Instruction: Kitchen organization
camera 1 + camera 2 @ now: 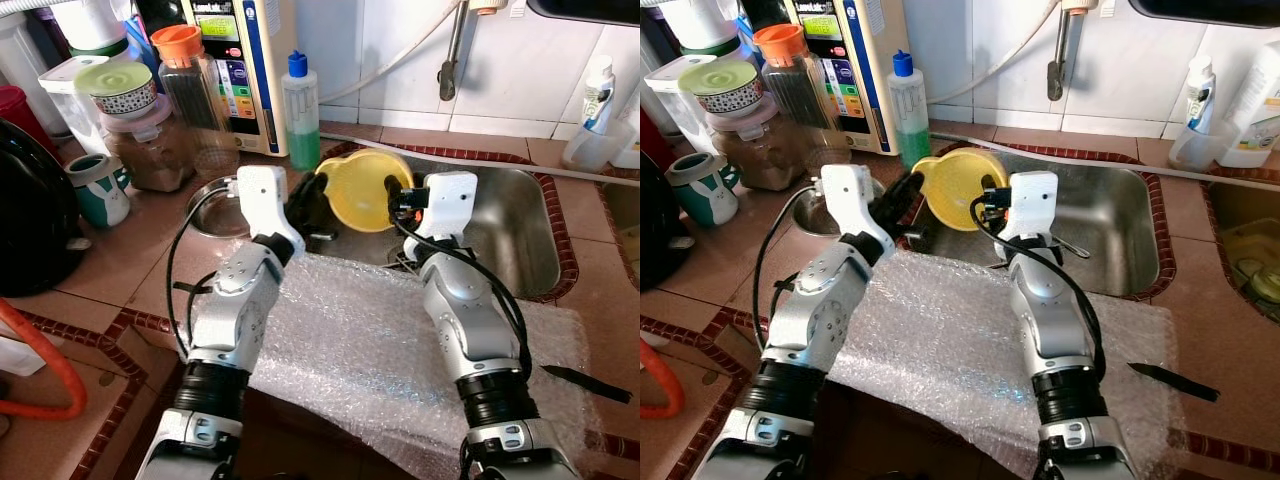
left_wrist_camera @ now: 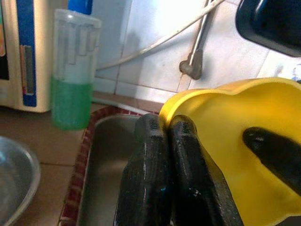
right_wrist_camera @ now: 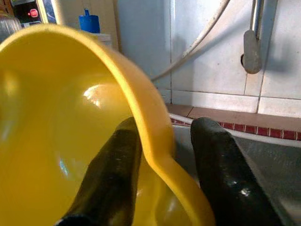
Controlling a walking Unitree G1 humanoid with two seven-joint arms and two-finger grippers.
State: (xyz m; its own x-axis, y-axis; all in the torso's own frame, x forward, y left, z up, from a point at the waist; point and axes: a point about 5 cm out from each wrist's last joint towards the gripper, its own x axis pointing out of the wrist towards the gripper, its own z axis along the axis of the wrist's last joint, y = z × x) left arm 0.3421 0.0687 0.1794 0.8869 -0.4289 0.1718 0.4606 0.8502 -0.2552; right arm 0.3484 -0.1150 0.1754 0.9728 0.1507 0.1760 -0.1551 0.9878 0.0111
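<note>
Over the left end of the steel sink (image 1: 520,240), a yellow plastic bowl (image 1: 362,188) is tilted on edge. Right gripper (image 3: 162,155): fingers straddle the rim, one inside, one outside, still open around the wall. Left gripper (image 2: 164,169): fingers pressed together on the bowl's rim. Judgement: thin moulded plastic, light, slightly flexible, glossy and likely slippery if wet. The rim is the sensible hold; the wall may flex under a hard squeeze.

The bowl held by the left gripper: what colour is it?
Plain yellow bowl; the right wrist view shows it best, with the right gripper straddling its rim.
</note>
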